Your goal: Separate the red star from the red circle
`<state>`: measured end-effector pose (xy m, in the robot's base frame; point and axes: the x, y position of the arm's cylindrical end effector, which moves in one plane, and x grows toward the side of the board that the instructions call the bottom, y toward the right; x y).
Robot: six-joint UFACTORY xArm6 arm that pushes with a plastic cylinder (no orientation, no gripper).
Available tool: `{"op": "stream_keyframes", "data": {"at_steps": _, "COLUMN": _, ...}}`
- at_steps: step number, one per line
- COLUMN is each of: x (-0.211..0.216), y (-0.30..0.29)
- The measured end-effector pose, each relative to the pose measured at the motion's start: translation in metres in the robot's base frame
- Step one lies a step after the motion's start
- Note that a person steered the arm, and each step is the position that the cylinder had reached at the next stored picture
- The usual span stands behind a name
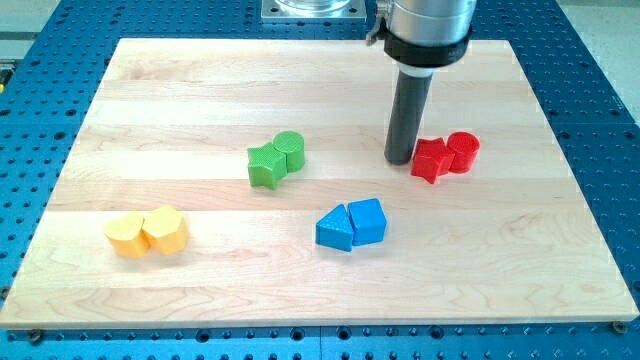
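The red star (431, 159) lies at the view's right, touching the red circle (463, 151), which sits just to its right and slightly higher. My tip (399, 159) stands on the board just left of the red star, very close to it or touching its left edge. The dark rod rises from there to the grey arm end at the view's top.
A green star (265, 166) and green circle (289, 150) touch near the middle. A blue triangle (333, 229) and blue cube-like block (367, 221) touch below them. Two yellow blocks (128, 236) (165, 230) touch at lower left. The wooden board (200, 90) lies on a blue perforated table.
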<state>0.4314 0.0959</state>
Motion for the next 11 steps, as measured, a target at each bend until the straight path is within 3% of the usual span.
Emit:
{"op": "stream_keyframes", "data": {"at_steps": 2, "x": 0.009, "y": 0.027}}
{"op": "stream_keyframes", "data": {"at_steps": 3, "x": 0.032, "y": 0.003}}
{"op": "stream_keyframes", "data": {"at_steps": 4, "x": 0.071, "y": 0.033}}
{"op": "stream_keyframes", "data": {"at_steps": 6, "x": 0.051, "y": 0.081}}
{"op": "stream_keyframes", "data": {"at_steps": 11, "x": 0.045, "y": 0.088}}
